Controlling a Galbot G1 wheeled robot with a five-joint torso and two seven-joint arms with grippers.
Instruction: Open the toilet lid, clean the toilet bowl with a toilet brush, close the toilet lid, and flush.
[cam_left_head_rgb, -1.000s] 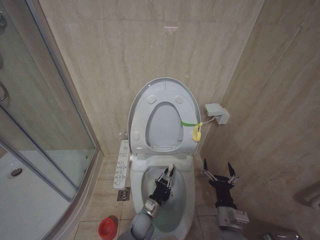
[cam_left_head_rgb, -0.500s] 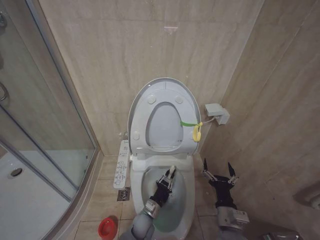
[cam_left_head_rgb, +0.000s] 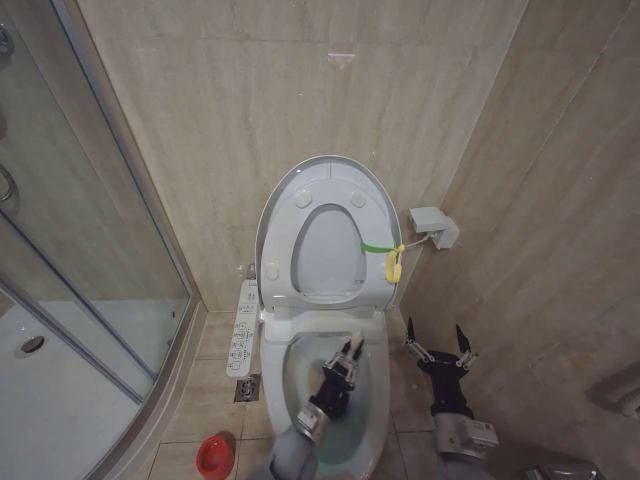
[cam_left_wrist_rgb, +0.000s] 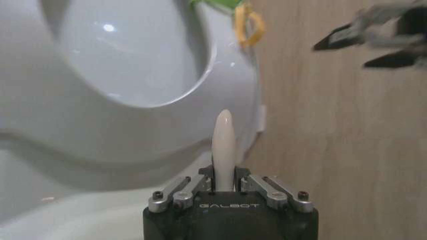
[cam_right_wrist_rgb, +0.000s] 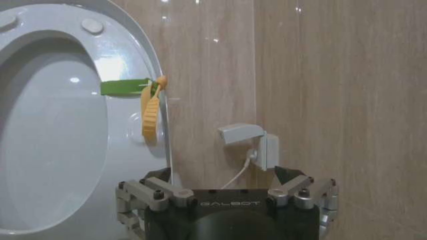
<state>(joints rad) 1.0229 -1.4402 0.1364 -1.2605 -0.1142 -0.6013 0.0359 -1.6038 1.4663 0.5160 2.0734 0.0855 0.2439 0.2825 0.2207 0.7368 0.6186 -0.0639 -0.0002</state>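
A glass shower enclosure fills the left of the bathroom, with a short red holder on the tiled floor at the near left of the toilet. Next comes the white button panel along the left side of the toilet bowl, which stands against the far wall. The toilet lid is raised and leans back against that wall, the seat ring raised in front of it, and a yellow-green tag hangs from their right edge. The left gripper reaches down inside the bowl toward its right side, fingers clamped on the pale handle of the toilet brush; the handle tip sticks up between the fingers, while the brush head cannot be seen. To the right of the bowl, above the floor, the right gripper hangs with its dark fingers spread apart and nothing between them. On the wall far right of the toilet sits a small white box with a cable.
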